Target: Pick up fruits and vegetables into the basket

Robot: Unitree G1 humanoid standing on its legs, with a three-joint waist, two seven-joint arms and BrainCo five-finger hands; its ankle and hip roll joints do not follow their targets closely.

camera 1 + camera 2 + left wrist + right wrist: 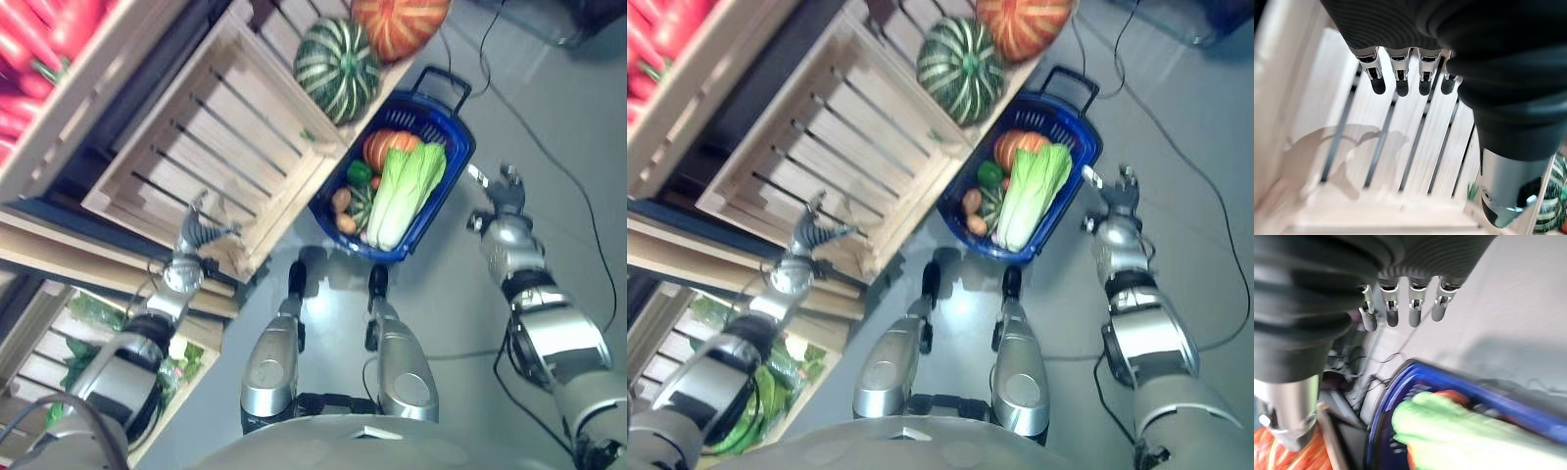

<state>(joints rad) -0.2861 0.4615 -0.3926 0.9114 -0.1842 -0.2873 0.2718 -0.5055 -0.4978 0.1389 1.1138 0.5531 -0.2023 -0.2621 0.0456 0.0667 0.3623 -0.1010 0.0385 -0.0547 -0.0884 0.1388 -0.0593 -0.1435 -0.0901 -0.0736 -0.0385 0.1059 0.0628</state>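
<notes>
Both hands hang empty with straight fingers: our left hand (199, 235) reaches over the slatted floor of a bare wooden crate (230, 127), its fingers (1399, 81) spread above the boards, while our right hand (502, 196) hovers over the grey floor (549, 127), just beside the blue basket (456, 157). Inside the basket we see a pale green cabbage (404, 191) lying lengthwise, an orange pumpkin (385, 145) behind it, a green pepper (360, 173), a small striped squash (361, 204) and two brownish pieces (342, 211) we cannot identify. Next to the crate, a green striped pumpkin (338, 67) and an orange striped pumpkin (397, 24) sit on the display, red produce (34, 49) fills an upper bin, and leafy greens (759, 392) lie in a lower crate.
</notes>
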